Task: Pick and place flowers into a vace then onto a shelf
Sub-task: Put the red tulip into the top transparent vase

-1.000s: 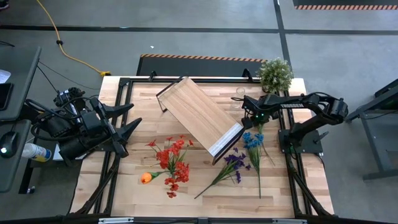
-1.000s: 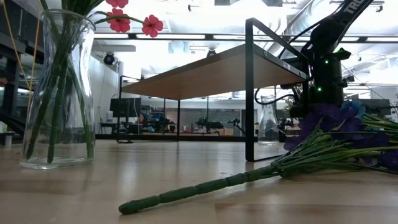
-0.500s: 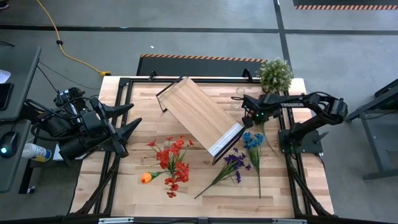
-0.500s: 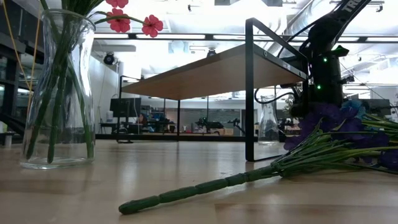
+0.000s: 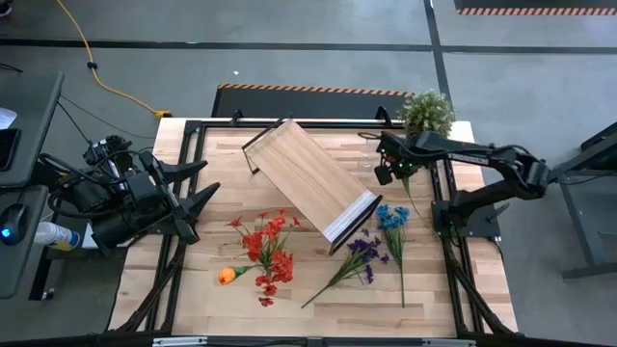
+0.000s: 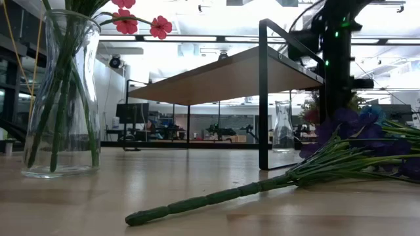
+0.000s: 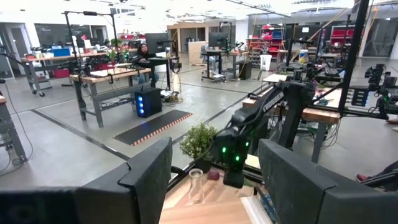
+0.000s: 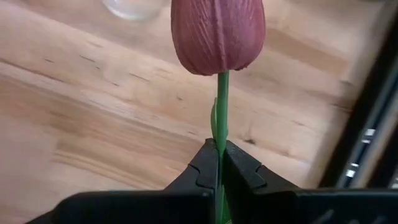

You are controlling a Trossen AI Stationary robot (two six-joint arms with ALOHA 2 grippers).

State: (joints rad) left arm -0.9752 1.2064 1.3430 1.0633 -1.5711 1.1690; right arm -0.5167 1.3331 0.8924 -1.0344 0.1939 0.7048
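My right gripper [image 5: 384, 172] hangs over the table's far right part, pointing down, shut on a dark maroon flower [image 8: 217, 34]. Just beyond it stands an empty clear vase [image 5: 369, 146]. The shelf [image 5: 308, 183] stands slantwise at the table's middle on its dark frame. Blue [image 5: 391, 217] and purple [image 5: 227, 276] flowers lie on the near half of the table. In the low view a glass vase [image 6: 59, 92] holds red blooms. My left gripper [image 7: 214, 186] waits open at the left edge, held level. My right gripper pinches the maroon flower's thin green stalk [image 8: 221, 118] between its two fingertips, a short way below the bloom. The fingers come from above and lie across the stalk. The bloom end is lifted clear of the table; whether the stalk's other end rests, I cannot tell.
A bushy potted plant [image 5: 426, 114] stands at the far right corner, close behind my right arm. The shelf's dark frame [image 6: 264, 92] rises near the arm. A purple stem [image 6: 275, 183] lies across the near table. Bare wood shows near the left edge [image 5: 164, 280].
My right gripper has risen from the table by the blue flowers and drifted a little toward the far edge, taking the maroon flower's bloom end up with it. In the low view the arm has climbed.
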